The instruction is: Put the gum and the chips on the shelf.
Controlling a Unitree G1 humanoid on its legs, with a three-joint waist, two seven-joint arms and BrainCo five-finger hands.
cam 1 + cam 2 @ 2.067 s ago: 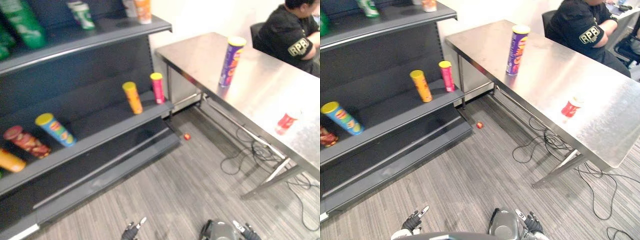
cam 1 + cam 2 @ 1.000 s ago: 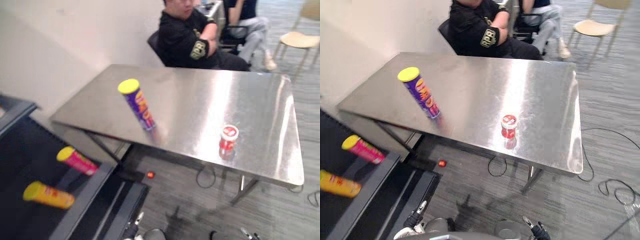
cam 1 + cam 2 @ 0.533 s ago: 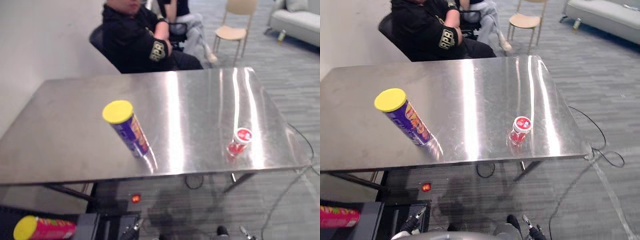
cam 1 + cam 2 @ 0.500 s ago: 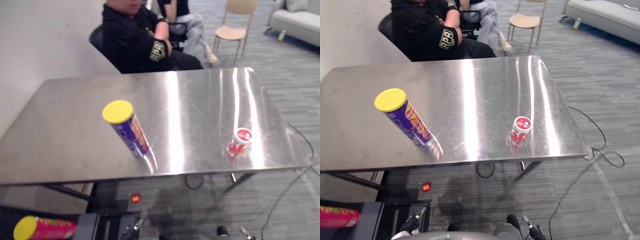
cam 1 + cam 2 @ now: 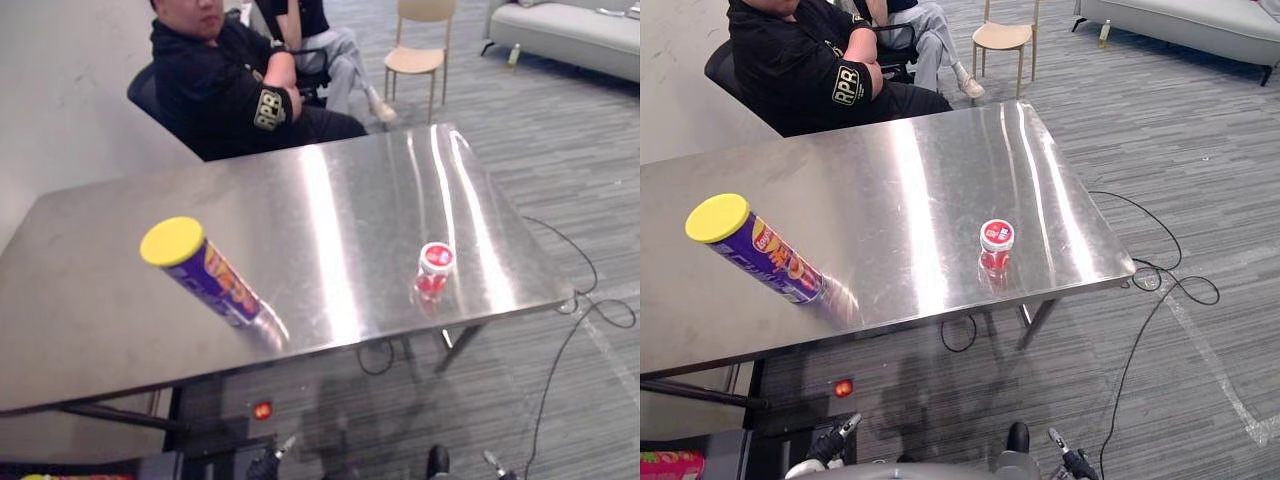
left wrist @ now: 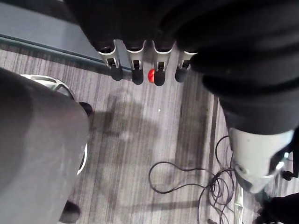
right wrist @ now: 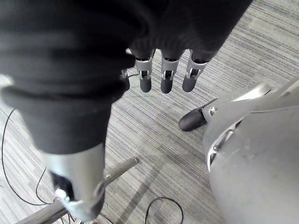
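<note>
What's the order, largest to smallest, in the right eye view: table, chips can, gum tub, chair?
1. table
2. chips can
3. chair
4. gum tub

Dark ribbed covers, left hand (image 6: 135, 64), right hand (image 7: 167, 74); silver fingers (image 7: 145, 77), dark tips

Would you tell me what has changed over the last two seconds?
The camera and both hands turned, from the shelf round to the table. Nothing was taken or let go: the chips and the gum stand on the table as before, and the left hand and right hand hang open, low.
</note>
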